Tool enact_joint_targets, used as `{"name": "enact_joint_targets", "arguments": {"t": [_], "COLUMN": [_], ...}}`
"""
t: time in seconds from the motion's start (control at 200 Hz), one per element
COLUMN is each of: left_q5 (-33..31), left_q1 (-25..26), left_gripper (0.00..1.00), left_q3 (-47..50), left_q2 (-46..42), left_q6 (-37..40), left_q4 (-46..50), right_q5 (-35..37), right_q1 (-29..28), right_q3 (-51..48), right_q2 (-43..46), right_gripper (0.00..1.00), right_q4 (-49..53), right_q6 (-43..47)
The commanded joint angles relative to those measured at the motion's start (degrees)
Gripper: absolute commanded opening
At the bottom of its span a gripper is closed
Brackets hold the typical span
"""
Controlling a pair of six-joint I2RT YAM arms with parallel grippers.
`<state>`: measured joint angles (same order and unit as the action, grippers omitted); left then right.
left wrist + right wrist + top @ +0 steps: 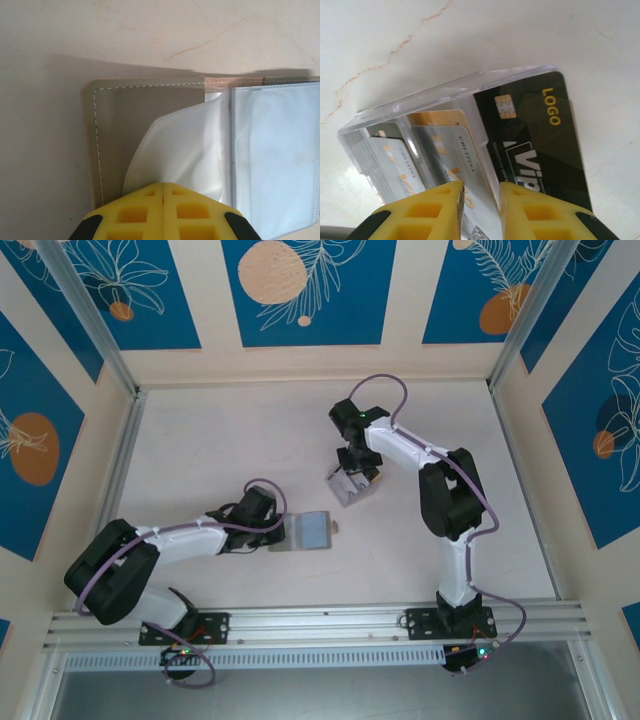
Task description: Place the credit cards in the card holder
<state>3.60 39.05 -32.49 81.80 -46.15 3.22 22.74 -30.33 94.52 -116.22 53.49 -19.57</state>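
The pale table (pixel 200 440) carries two containers, well apart. From above, the left arm lies low, reaching out to the card holder (pixel 308 530), which sits flat near the table's middle. Up close it's spread open like a booklet: a grey inner cover with a stitched edge on the left, clear pockets on the right. The frame cuts off the right-hand pockets, and through the glare I can't tell whether any pocket has a card in it.

One sleeve page (pixel 180 145) curls up off the cover towards the left gripper (pixel 163 197). Its yellow fingers are pressed tight together, no gap at all, right at the page's lower edge. It looks pinched, though the fingertips hide the contact itself.

Further back, under the right arm, is the clear case (pixel 445 92), tilted on the table with the credit cards standing in its slots. The black card (pixel 535 130) is the plainest, with a chip and the word LOGO in gold; its lower corner is cut off. Beside it is a pale card (pixel 465 150) with a gold band, then a grey card (pixel 395 160), blurred behind the plastic.

The right gripper (pixel 481 192) has its jaws partly apart, straddling the pale card's edge. They aren't clamped on it.
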Motion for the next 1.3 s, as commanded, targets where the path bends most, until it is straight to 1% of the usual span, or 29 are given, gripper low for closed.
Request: {"name": "enact_joint_targets", "arguments": {"t": [0.0, 0.135, 0.535, 1.295], "left_q5": [-0.96, -0.7, -0.61, -0.35], "left_q1": [-0.34, -0.33, -0.37, -0.37], "left_gripper": [0.0, 0.0, 0.0, 0.0], "left_q3": [1.91, 2.02, 2.52, 2.7], "left_q2": [1.21, 1.34, 1.52, 2.22], "left_q6": [-0.08, -0.23, -0.55, -0.86], "left_q4": [3.41, 3.04, 2.49, 1.85], "right_q5": [1.37, 0.72, 2.43, 2.92], "right_q1": [-1.13, -1.31, -2.76, -2.81], "right_q3": [2.03, 2.22, 2.86, -1.43], "right_q2": [-0.09, -0.23, -0.12, 2.84], "right_gripper": [0.28, 0.29, 0.29, 0.31], "right_q4": [2.72, 2.98, 6.03, 10.53], "right_q6": [0.62, 0.76, 0.43, -2.92]}}
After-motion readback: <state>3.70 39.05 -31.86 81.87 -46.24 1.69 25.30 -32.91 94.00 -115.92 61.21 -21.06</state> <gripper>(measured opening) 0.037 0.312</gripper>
